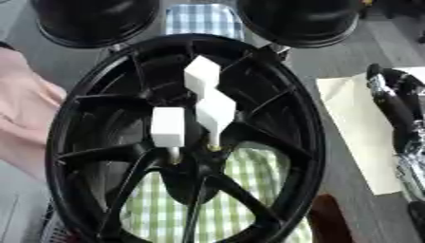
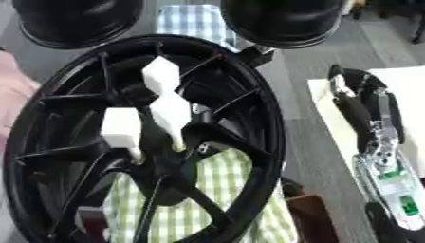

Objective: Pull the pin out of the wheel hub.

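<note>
Sitting untouched: three white pins (image 1: pixel 169 126) are still seated in the wheel hub (image 1: pixel 191 156), centre frame. Right hand (image 2: pixel 365 111) is lying well off to the side, fingers relaxed, holding nothing. Judging pull not started.

wheel hub (image 1: pixel 184 142) rim cropped (bottom), right hand (image 2: pixel 378 142) fingers — blurred

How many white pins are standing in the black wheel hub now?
3. One white pin is the highest, one just below it at the centre, one lower left. Spokes could hide others.
</note>
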`<state>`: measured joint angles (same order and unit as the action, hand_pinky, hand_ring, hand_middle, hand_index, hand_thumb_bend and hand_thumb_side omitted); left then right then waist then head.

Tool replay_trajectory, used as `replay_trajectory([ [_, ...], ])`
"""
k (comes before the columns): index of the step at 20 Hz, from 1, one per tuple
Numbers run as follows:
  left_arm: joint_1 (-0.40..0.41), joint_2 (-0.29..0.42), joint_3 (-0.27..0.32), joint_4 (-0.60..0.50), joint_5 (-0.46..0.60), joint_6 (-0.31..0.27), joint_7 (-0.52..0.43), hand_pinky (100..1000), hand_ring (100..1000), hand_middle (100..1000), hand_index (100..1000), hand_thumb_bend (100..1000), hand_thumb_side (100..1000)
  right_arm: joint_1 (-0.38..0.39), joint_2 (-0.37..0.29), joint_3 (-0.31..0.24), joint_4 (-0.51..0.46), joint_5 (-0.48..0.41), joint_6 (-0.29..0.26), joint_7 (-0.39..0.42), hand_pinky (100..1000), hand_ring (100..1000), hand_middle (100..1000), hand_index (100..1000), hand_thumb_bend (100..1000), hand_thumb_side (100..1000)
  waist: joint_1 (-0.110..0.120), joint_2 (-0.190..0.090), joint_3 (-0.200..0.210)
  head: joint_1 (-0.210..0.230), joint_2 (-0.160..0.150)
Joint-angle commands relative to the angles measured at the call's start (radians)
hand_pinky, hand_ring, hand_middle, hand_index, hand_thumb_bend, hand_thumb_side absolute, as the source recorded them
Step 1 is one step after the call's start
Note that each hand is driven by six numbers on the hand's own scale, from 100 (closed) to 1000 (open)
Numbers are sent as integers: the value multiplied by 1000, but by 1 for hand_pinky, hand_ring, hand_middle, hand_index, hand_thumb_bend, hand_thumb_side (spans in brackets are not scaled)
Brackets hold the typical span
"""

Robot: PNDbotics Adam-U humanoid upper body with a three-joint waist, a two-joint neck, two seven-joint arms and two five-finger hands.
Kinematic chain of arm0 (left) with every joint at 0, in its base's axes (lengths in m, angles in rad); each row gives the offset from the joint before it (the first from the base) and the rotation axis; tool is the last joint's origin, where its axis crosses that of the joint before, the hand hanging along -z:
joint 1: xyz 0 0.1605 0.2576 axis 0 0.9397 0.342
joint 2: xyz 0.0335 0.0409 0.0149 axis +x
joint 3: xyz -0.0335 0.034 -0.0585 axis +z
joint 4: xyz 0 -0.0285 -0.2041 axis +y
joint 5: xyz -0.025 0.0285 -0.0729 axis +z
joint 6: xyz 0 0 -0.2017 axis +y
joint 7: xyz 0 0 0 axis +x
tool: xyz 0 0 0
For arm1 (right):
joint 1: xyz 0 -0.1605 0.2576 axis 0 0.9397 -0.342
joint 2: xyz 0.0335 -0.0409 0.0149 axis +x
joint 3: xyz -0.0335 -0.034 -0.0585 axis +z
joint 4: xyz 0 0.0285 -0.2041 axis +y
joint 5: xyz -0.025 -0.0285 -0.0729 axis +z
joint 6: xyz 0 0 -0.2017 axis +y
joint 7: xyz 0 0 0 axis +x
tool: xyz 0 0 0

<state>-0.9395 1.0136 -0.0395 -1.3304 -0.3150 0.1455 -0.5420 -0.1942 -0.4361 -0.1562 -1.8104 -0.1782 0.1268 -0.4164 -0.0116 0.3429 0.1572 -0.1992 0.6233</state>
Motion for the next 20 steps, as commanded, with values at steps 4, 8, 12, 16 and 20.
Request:
replay_trajectory([
  [4,123,44,106,114,-53,-15,106,616,450,279,446,218,151,-14,-21,-6,-20,-1,1,1,826,746,606,695,245,470,7,-20,-9,11,-13],
  [8,237,11,127,123,-71,-31,176,690,552,468,647,316,124,-19,-19,-3,-20,-1,1,4,826,746,606,695,244,471,8,-20,-19,18,-21],
  [12,346,-29,138,90,-19,-59,241,727,621,569,729,339,305,-23,-16,0,-19,-3,1,8,826,746,605,695,244,471,11,-20,-31,27,-26],
  [16,457,-48,148,19,25,-84,253,819,769,774,874,545,700,-28,-14,6,-18,-4,1,15,826,746,605,695,240,476,14,-22,-43,36,-26],
  [20,551,-51,181,-57,39,-83,244,818,767,769,868,480,749,-30,-13,10,-17,-5,1,20,826,746,605,695,242,473,16,-24,-53,44,-22],
])
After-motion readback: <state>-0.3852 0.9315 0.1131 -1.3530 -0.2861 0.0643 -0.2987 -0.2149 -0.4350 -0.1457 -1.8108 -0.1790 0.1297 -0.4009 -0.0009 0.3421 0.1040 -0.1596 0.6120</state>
